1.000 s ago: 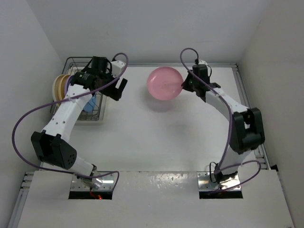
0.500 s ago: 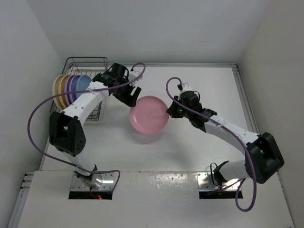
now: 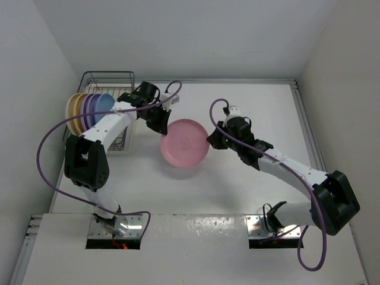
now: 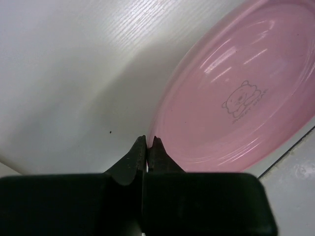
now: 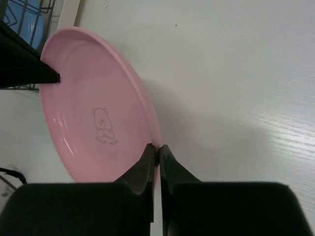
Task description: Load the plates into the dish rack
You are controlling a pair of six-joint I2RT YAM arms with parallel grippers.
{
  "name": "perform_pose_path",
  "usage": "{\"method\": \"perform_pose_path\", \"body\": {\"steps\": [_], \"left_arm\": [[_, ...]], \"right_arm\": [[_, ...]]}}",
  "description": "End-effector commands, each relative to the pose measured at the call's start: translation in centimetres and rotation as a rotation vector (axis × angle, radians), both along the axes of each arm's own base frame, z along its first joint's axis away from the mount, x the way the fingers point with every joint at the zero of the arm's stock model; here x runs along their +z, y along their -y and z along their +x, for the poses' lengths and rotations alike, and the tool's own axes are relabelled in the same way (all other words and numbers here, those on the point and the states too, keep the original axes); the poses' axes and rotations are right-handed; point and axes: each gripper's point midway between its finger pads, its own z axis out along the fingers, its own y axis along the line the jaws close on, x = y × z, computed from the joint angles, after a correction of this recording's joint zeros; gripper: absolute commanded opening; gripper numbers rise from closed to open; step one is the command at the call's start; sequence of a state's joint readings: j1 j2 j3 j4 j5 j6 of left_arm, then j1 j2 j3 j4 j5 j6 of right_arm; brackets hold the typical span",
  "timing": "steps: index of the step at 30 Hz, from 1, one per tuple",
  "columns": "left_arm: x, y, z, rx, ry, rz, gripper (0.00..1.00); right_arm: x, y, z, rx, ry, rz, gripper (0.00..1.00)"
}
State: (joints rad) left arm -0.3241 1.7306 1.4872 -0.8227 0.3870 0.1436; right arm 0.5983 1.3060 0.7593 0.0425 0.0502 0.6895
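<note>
The round glossy pink plastic plate [image 3: 185,142] hangs tilted over the white table [image 3: 255,113], just right of the dark grey wire dish rack [image 3: 110,76]. The right gripper [image 3: 210,141] pinches its right rim as before. The left gripper [image 3: 161,126] was spread beside the far-left rim half a second ago — now its fingers press together on that edge. Orange-yellow, purple and blue plates [image 3: 89,110] stand in the rack.

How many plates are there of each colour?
pink plate: 1
blue plate: 1
purple plates: 2, packed close together
orange-yellow plate: 1
cream plate: 1
Total: 6 plates
</note>
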Motion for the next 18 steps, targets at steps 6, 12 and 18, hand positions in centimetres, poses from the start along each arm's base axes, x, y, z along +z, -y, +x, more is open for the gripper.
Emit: {"method": "perform_pose_path", "body": {"steps": [6,12,18], "left_arm": [[11.2,-7.0,2.2,0.216,0.286,0.083,0.00],[21.9,-16.7,2.8,0.661,0.670,0.315,0.00],[23.1,-26.0,0.0,1.107,0.779,0.733,0.00]], "right_arm": [[4.0,-2.1,1.3,0.030,0.066,0.101,0.90],[3.2,-0.7,1.0,-0.028,0.045,0.065,1.00],[1.7,1.0,0.2,-0.084,0.028,0.032,1.00]]}}
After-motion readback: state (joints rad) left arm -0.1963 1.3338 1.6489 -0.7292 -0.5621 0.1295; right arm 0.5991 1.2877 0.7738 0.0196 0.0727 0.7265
